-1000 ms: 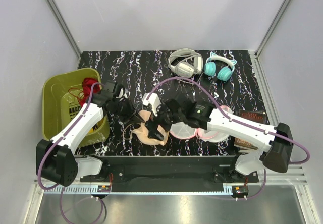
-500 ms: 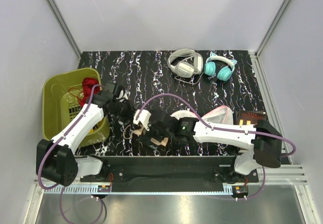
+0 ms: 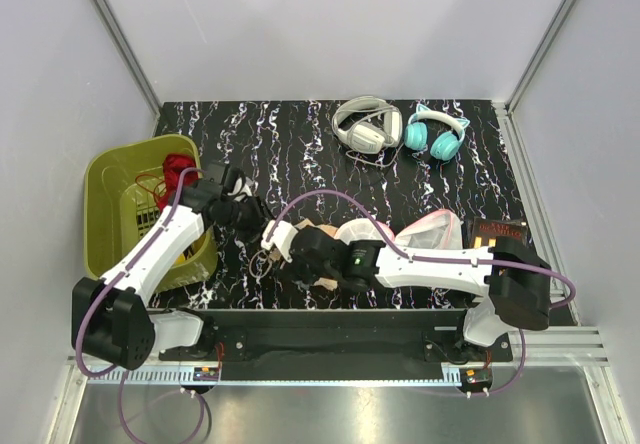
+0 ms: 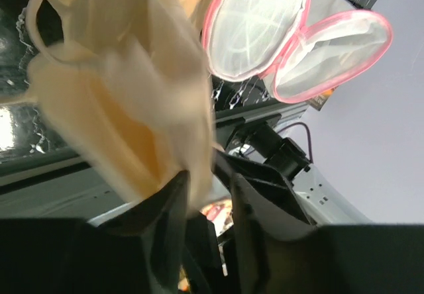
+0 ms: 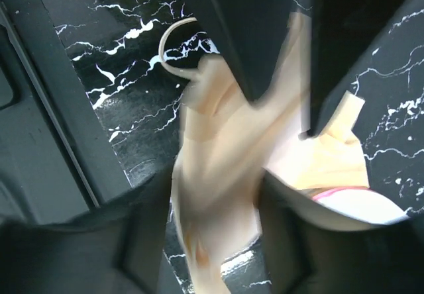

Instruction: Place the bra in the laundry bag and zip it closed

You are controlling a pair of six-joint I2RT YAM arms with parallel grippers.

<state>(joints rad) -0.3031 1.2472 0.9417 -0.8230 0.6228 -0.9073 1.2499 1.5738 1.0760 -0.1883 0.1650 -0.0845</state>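
The bra (image 4: 119, 108) is bunched near the front edge of the tabletop (image 3: 300, 134), left of the middle, between the two arms. The left gripper (image 4: 209, 178) has its fingers parted, with a fold of fabric loose between them. The right gripper (image 5: 285, 112) straddles the fabric; whether it is clenched I cannot tell. The laundry bag (image 3: 440, 226) lies unzipped just to the bra's right.

- I count one bra (image 4: 126, 108)
- one laundry bag (image 4: 262, 26)
- two headsets: white headphones (image 3: 366, 124) and teal headphones (image 3: 434, 134)
- one green basket (image 3: 105, 204)
- one red garment (image 3: 180, 172)
- one dark book (image 3: 497, 234)
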